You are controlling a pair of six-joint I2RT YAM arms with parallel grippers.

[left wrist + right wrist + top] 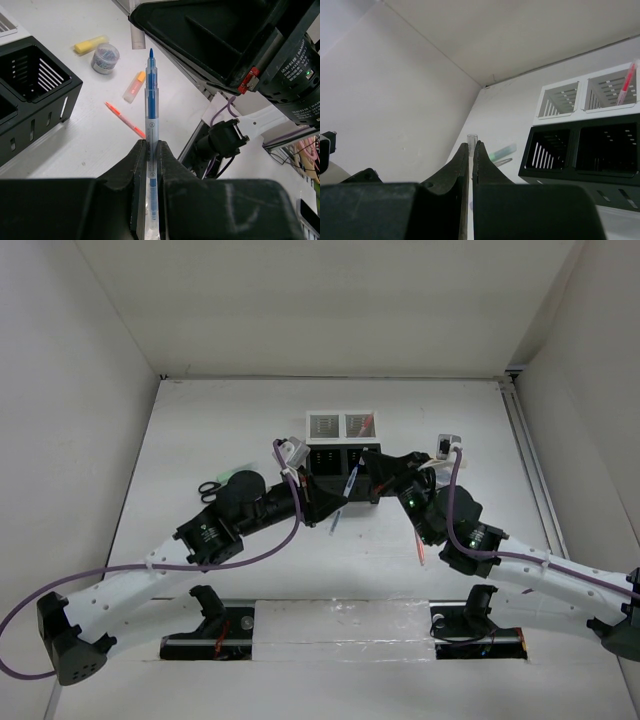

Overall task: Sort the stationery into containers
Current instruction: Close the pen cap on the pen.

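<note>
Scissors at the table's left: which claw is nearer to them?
Left. The left claw, shut on a blue pen, sits right of the scissors; the right claw, pinching a thin clear piece, is farther right again, by the black bins.

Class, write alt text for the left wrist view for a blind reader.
The left gripper, jaws shut, holds a blue pen pointing away over a white table. Beyond it lie a red-orange pen, an orange marker, a yellow marker and a round grey piece; a black slotted bin stands left.
</note>
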